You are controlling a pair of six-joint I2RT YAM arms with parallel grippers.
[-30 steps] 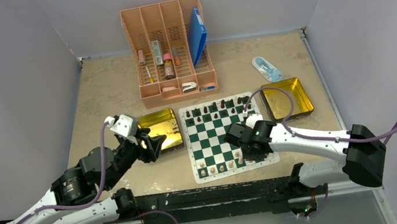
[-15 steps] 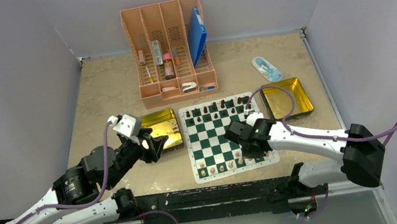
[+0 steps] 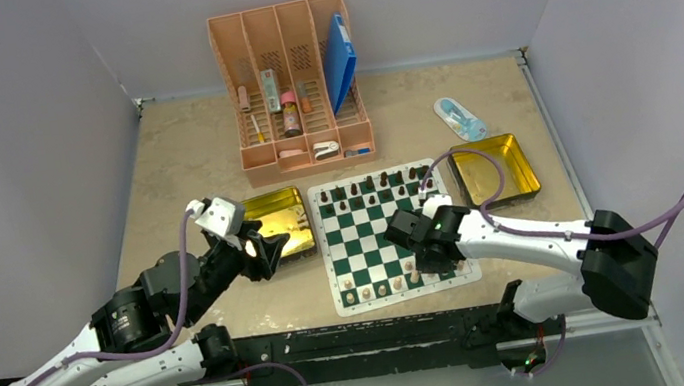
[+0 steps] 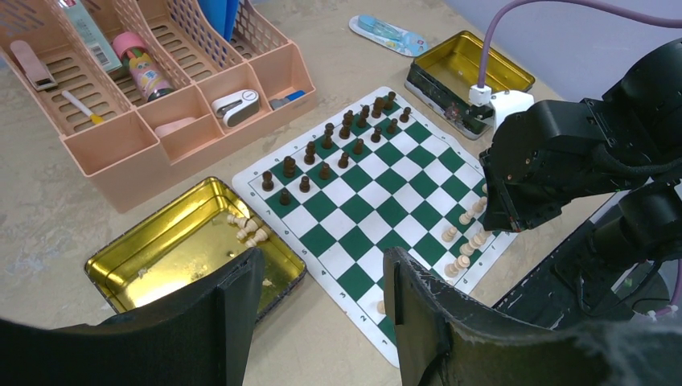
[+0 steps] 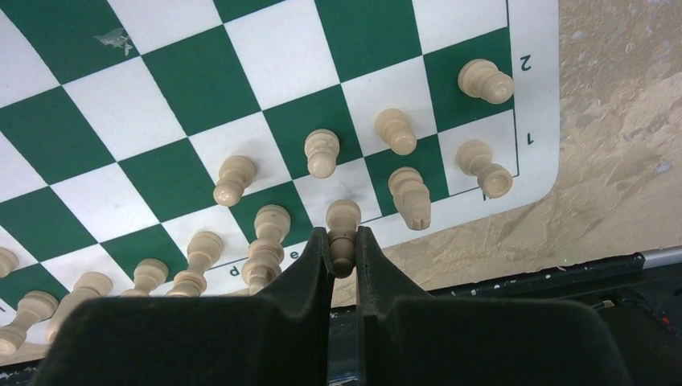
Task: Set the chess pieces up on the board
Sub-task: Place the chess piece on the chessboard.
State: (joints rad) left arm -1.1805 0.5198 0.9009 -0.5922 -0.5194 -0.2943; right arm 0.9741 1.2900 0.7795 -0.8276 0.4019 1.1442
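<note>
1. Chessman [image 5: 343, 227], pale tan, is pinched between the fingertips of the right hand [image 5: 342, 241]. Its base pokes out just past the tips.
2. It is at the near edge of the board [image 5: 241, 72], over the first row and white border, on the right half in the top view. Can't tell if its base touches the board.
3. Its long axis runs in line with the fingers in the wrist view, base end away from the wrist and head end between the pads.
4. Other pale pieces [image 5: 322, 153] stand just beside it on the two near rows. Dark pieces [image 4: 338, 145] fill the far rows.
5. The right arm reaches in low from the right, forearm stretched across the board corner. The right hand [image 3: 425, 260] is tipped down onto the near rows and clamped on the Chessman.
6. The left hand [image 4: 322, 269] has its fingers spread wide with nothing between them. It hovers above the tabletop [image 3: 180, 145] beside the left gold tin [image 4: 121, 257], which holds a few pale pieces [image 4: 245, 229]. The arm is bent at the elbow with the wrist raised.
</note>
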